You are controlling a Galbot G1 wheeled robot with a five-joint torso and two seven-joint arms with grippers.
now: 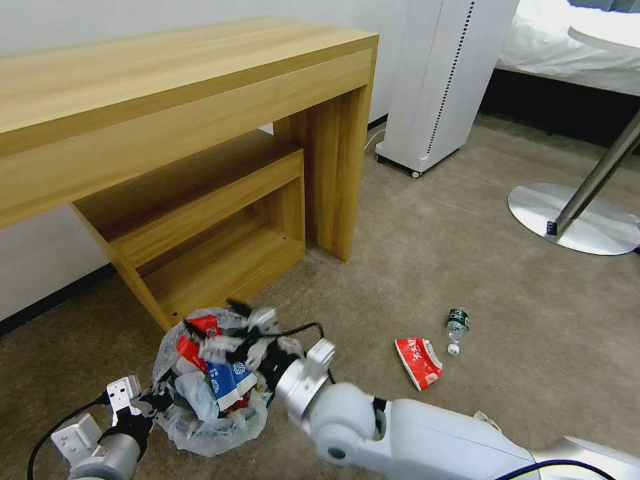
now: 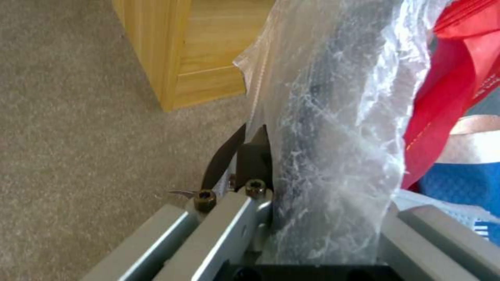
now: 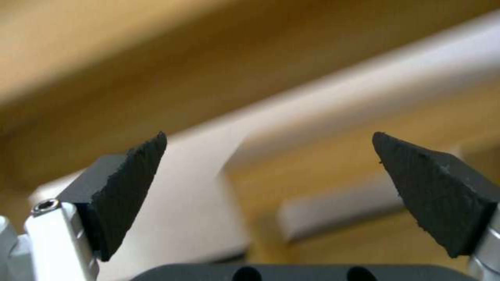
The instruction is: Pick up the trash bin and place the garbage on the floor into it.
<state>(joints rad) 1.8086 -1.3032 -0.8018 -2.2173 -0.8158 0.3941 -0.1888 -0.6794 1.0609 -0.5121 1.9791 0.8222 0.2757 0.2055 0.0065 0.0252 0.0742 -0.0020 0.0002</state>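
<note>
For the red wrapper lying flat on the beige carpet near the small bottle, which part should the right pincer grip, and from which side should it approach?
Probably from above. The crumpled red wrapper with white print lies flat on the beige carpet, so only its raised, folded edges offer a hold. I would pinch across its narrow width near the middle. The right pincer, now open above the bag-lined trash bin, would approach clear of the small clear green-label bottle.

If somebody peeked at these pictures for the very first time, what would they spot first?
Probably the trash bin, stuffed with red and blue wrappers, near the wooden desk. The left gripper is pinching its plastic-lined rim, and the right gripper hangs open above it. On the carpet to the right lie a red wrapper and a small bottle.
</note>
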